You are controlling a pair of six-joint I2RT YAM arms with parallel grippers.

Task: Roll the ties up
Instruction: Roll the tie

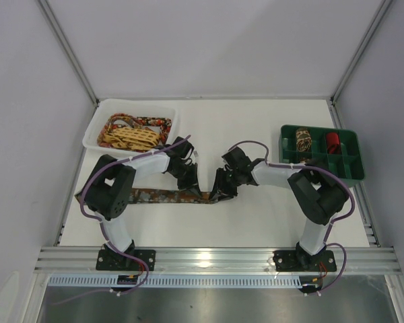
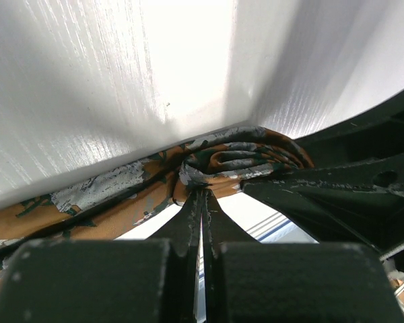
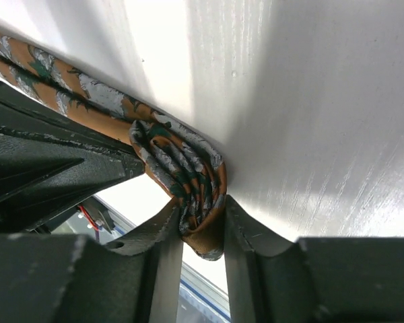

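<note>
- At least three rolled cloth ties (image 1: 304, 141) sit in my green plastic tray (image 1: 316, 128).
- The brown-and-orange patterned tie (image 1: 163, 196) lies on the white table (image 1: 256, 215), barely coiled (two more wait).
- My right gripper (image 3: 200, 205) squeezes its coil; the left gripper (image 2: 203, 195) is clenched tight.

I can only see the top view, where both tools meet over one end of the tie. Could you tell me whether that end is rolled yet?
Observer: Yes. The right wrist view shows the tie's end wound into a small coil of several layers.
Operator: Thank you. Does the right tool hold it?
Observer: Its fingers sit on either side of the coil and press against it.
Operator: And the left tool?
Observer: The left wrist view shows it shut, with its tips touching the tie at the coil's edge. I cannot tell whether any fabric is pinched between them.
</note>
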